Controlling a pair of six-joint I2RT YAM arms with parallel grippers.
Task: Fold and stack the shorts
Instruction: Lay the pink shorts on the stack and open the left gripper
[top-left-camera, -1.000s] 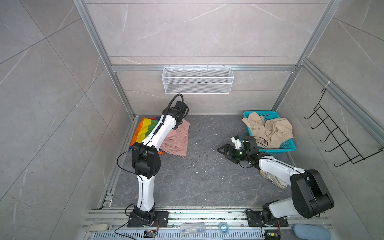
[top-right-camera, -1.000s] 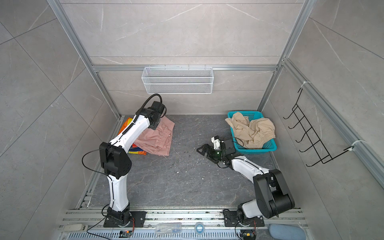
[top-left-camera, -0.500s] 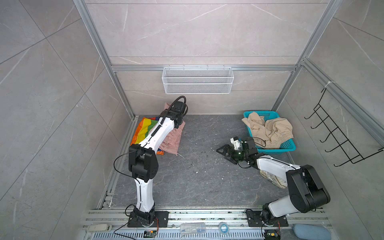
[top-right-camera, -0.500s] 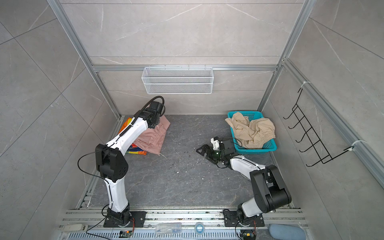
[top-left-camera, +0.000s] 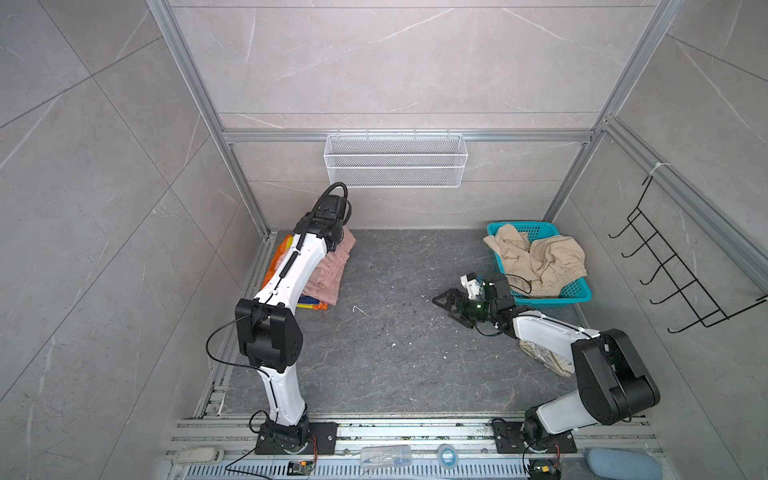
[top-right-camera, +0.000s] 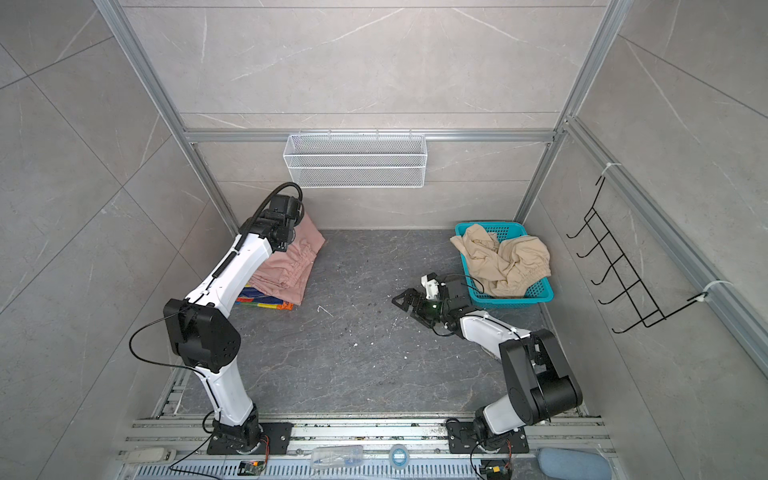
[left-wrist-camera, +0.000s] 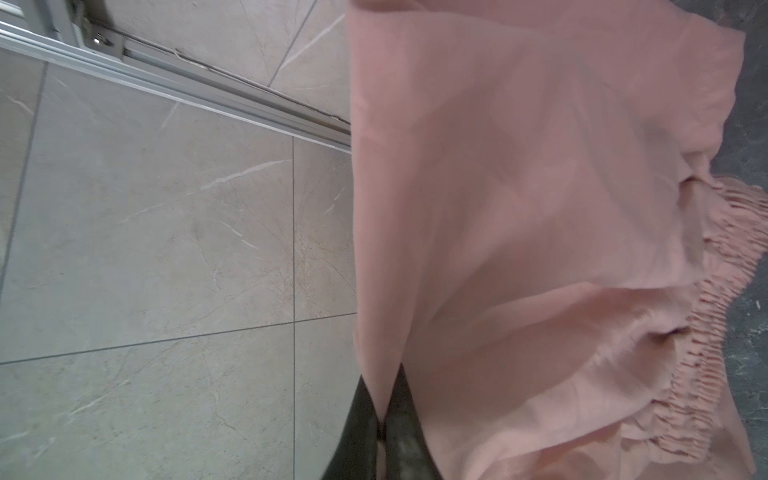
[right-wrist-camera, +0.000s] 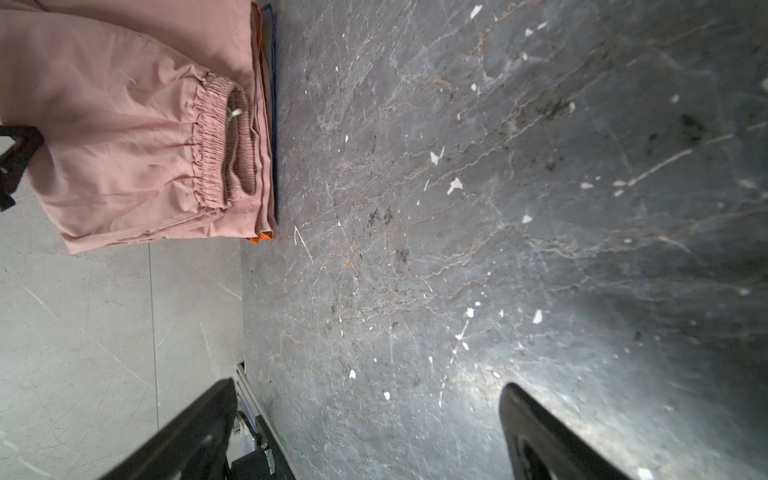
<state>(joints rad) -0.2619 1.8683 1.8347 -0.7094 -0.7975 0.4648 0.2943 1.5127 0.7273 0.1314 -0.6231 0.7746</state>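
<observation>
Shorts: the pink pair (top-left-camera: 328, 274) lies on the rainbow pair (top-left-camera: 312, 306) in both top views. The beige pair (top-right-camera: 505, 259) sits crumpled in the basket (top-right-camera: 519, 300), apparently not yet folded. Left wrist: the left gripper (left-wrist-camera: 380, 415) pinches a pink edge, probably mid-fold. Right wrist: the right gripper (right-wrist-camera: 365, 390) is spread and empty above the floor (right-wrist-camera: 498, 208).

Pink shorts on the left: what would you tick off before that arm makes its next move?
1. Grip: left jaws shut on pink shorts: ok.
2. Stack: pink shorts lie over rainbow shorts: ok.
3. Fold laid flat: not ok, one edge is held up.
4. Other arm: right jaws open, empty, apart from the stack: ok.
5. Last pair: beige shorts folded: not ok, crumpled in teal basket.
</observation>
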